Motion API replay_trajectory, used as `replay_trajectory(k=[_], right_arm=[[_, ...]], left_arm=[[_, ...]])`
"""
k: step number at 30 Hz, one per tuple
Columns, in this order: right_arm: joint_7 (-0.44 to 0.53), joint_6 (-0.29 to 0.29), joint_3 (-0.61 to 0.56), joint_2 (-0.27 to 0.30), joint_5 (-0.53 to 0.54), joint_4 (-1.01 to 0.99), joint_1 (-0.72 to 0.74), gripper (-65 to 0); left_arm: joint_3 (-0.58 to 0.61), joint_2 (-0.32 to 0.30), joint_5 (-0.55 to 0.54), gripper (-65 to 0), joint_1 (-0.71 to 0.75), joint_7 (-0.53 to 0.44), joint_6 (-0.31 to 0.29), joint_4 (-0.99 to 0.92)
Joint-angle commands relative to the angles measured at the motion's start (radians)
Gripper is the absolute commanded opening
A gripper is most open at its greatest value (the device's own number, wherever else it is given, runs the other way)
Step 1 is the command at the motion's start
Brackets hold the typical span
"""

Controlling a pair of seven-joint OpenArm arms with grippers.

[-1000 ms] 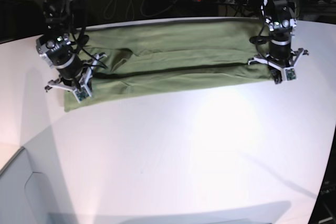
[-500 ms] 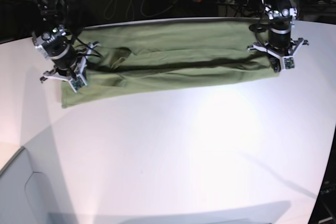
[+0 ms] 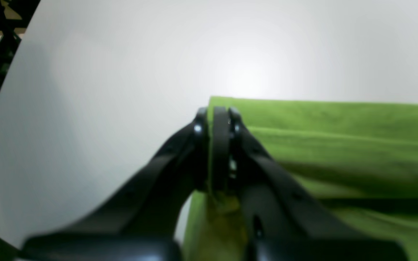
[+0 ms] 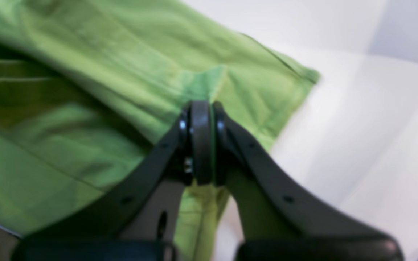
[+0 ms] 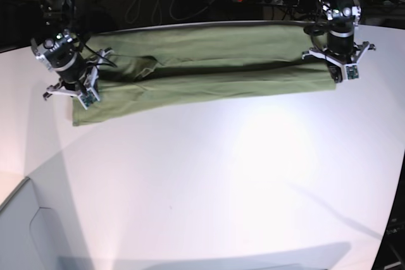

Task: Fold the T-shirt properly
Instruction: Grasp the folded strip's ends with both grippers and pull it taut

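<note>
Both wrist views are blurred, and each arm's own black fingers hide the cloth pinched between them. No tag, label or writing can be read anywhere. The T-shirt [image 5: 209,71] lies folded in a long band along the far side of the white counter [image 5: 240,181], its long axis running left to right. The left end effector [image 5: 342,73] is clamped on one end, the right end effector [image 5: 82,96] on the other.

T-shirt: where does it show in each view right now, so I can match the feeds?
Base: T-shirt lies across the table's far edge, between both arms.
Left wrist: fills the right side.
Right wrist: fills the left and centre.
Shared landmark: the white table.
</note>
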Motion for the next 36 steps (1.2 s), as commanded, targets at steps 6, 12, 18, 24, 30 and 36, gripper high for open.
replay_trajectory(k=[6,12,18,24,30,36], right_arm=[[0.012,0.051,0.004,0.011,0.0,0.015,-0.013,-64.9],[0.014,0.051,-0.002,0.01,0.0,0.017,-0.042,-64.9],[0.014,0.051,-0.004,0.008,0.0,0.014,-0.05,-64.9],[0.014,0.051,-0.004,0.015,0.0,-0.002,-0.05,-64.9],[0.014,0.051,-0.004,0.015,0.0,-0.051,-0.048,-56.9],[0.014,0.053,0.006,0.015,0.0,-0.011,-0.051,-32.1]], left_arm=[[0.001,-0.009,-0.001,-65.0,0.015,-0.026,0.006,0.007],[0.004,-0.009,-0.001,-65.0,0.018,-0.026,0.006,0.002],[0.005,-0.009,-0.001,-65.0,0.012,-0.026,0.006,-0.047],[0.005,-0.009,-0.001,-65.0,0.012,-0.026,0.006,-0.057],[0.005,-0.009,-0.001,-65.0,0.012,-0.026,0.006,-0.057],[0.004,-0.009,-0.001,-65.0,0.012,-0.025,0.006,-0.05]])
